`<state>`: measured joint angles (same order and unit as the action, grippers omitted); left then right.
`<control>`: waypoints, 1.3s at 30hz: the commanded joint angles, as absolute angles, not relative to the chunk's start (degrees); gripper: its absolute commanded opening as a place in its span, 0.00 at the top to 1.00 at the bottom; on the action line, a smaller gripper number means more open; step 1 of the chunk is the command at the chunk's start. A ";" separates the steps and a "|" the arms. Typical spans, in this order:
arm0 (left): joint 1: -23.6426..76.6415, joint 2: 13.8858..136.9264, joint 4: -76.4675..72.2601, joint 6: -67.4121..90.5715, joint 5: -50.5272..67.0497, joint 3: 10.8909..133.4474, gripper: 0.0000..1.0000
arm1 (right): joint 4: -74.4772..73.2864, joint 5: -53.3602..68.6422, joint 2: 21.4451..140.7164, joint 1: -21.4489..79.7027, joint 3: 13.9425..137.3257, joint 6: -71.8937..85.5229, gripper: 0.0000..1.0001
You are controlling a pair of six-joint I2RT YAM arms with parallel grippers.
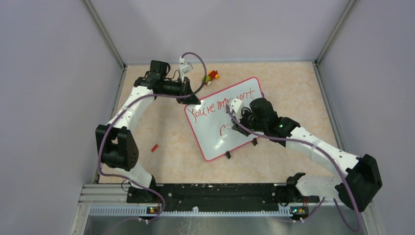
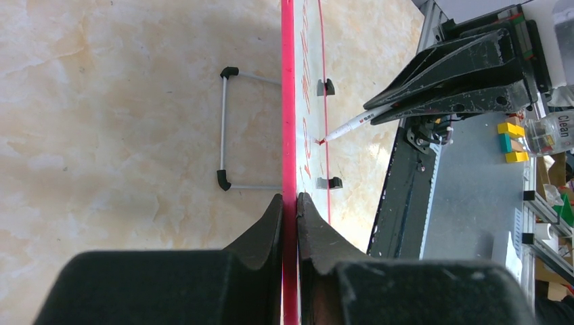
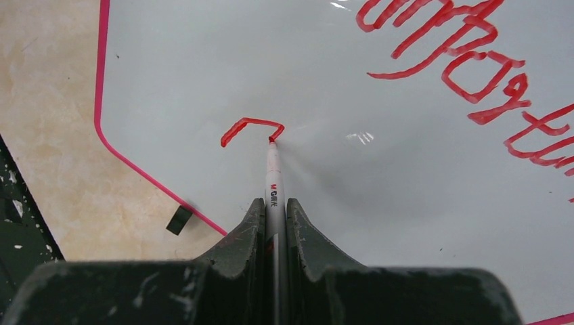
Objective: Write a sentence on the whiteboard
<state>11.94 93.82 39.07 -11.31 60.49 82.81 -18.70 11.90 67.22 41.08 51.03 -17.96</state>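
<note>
The whiteboard (image 1: 215,141) lies slanted on the table, pink-rimmed, with red lettering "You're important" (image 1: 222,102) along its far edge. My left gripper (image 1: 194,101) is shut on the board's far-left rim; in the left wrist view the pink rim (image 2: 289,101) runs edge-on between my jaws (image 2: 290,203). My right gripper (image 1: 236,128) is shut on a white marker (image 3: 273,177), centred in my jaws (image 3: 274,204). The marker's tip touches the board (image 3: 379,196) at the end of a short red stroke (image 3: 250,126) below the lettering (image 3: 467,68).
Two black clips (image 1: 228,154) sit on the board's near edge. A small red cap (image 1: 154,147) lies on the table to the left. A coloured toy (image 1: 212,76) lies behind the board. A wire stand (image 2: 225,128) shows beside the board. The metal rail (image 1: 195,198) borders the near edge.
</note>
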 commanded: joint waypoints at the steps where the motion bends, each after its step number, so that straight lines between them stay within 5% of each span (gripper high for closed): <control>1: 13.27 94.94 39.46 -13.44 60.36 82.28 0.88 | -20.39 11.81 67.57 40.62 49.04 -19.72 1.00; 39: 13.27 94.48 39.81 -13.69 60.38 82.60 0.88 | -20.20 14.48 66.74 38.89 52.46 -16.70 1.00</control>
<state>11.94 93.91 39.07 -11.31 60.88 82.81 -22.28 13.45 66.00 39.20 49.63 -17.32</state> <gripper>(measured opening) 0.122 0.092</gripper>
